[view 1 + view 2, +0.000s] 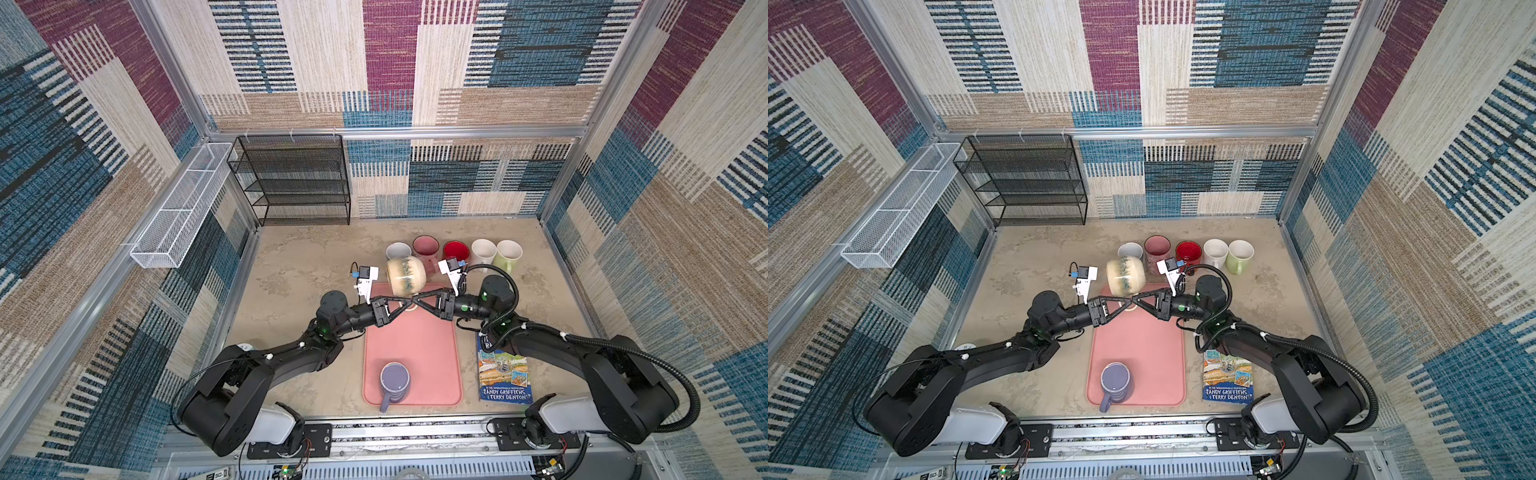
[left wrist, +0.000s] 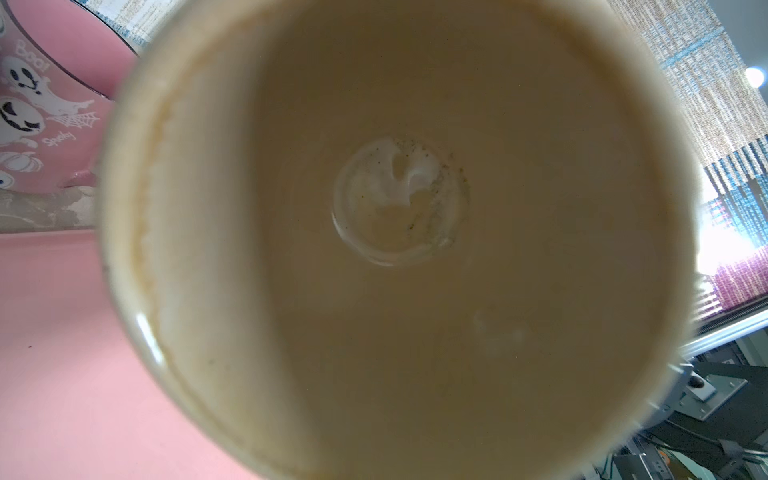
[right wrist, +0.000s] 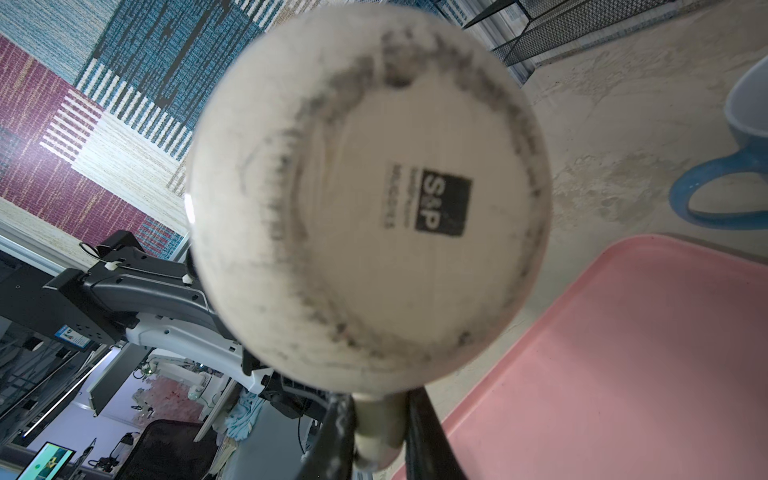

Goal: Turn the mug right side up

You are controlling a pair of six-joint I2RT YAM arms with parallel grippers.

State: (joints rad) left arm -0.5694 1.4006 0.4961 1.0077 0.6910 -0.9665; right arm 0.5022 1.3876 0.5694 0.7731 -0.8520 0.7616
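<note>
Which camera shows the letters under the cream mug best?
The right wrist view: the mug faces it base-first, with the S&P stamp readable. The left wrist view looks into its empty inside. Both top views show only its side, tipped sideways.

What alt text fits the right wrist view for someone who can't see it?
The stamped underside of a cream mug fills the view, its handle clamped in the right gripper. Beyond it are a pink tray, a blue-handled mug standing on the table, and the left arm.
</note>
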